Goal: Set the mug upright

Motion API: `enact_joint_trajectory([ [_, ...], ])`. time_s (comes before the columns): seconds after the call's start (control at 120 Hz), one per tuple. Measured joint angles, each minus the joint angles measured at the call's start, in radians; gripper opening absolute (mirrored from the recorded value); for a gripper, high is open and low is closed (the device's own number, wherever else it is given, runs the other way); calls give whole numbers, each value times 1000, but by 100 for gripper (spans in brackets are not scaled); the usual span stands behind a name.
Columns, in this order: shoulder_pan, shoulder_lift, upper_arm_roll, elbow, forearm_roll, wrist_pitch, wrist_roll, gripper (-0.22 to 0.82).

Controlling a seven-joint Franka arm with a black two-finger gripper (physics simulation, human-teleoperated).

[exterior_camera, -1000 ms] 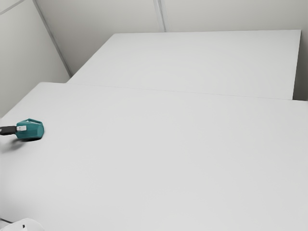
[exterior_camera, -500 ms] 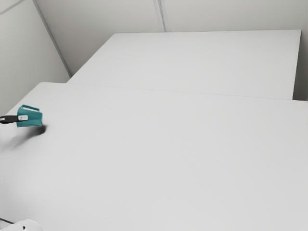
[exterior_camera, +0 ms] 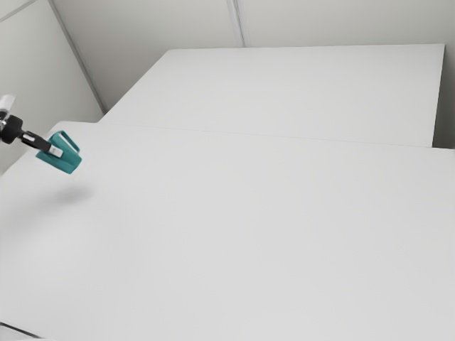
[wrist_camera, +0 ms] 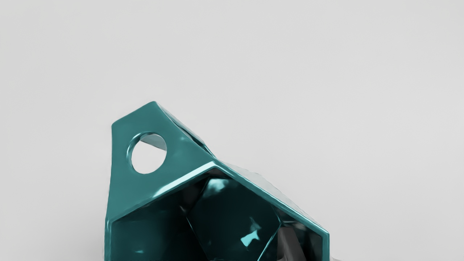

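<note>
The black claw [exterior_camera: 54, 150] at the end of my arm [exterior_camera: 6, 104] pinches a teal mug [exterior_camera: 65, 163] by its side wall, holding it in the air over the white desk [exterior_camera: 249, 234], near the edge at the exterior view's left. The mug hangs tilted, its mouth end toward the claw and its base angled down toward the exterior view's right, with the handle [exterior_camera: 72, 141] along its upper side. A soft gray shadow [exterior_camera: 71, 195] lies on the desk below, apart from the mug. In the wrist view I look into the mug's open mouth, a many-sided rim around a dark, glossy interior (a round hole pierces the faceted handle beside it). One dark finger [wrist_camera: 288, 243] reaches inside, close to the wall; the other appears to press the same wall from outside, though so little of it shows at the rim that I cannot be certain of its exact placement. The mug is off the desk and not upright. A dark cable [exterior_camera: 23, 331] runs across the near corner at the exterior view's left, and a second white surface [exterior_camera: 284, 92] stands beyond the desk, before pale paneled walls [exterior_camera: 341, 21].
</note>
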Motion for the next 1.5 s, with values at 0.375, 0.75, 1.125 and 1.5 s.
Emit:
enact_joint_trajectory([
  [0.375, -404, -344, -14, -285, 520, 211, -480, -17],
  [0.75, -625, -452, -24, -517, 719, 427, -969, -17],
  [1.125, -555, -534, -88, -663, 752, 530, -1326, -17],
  [1.5, -636, -534, -140, -723, 763, 541, -1614, -17],
])
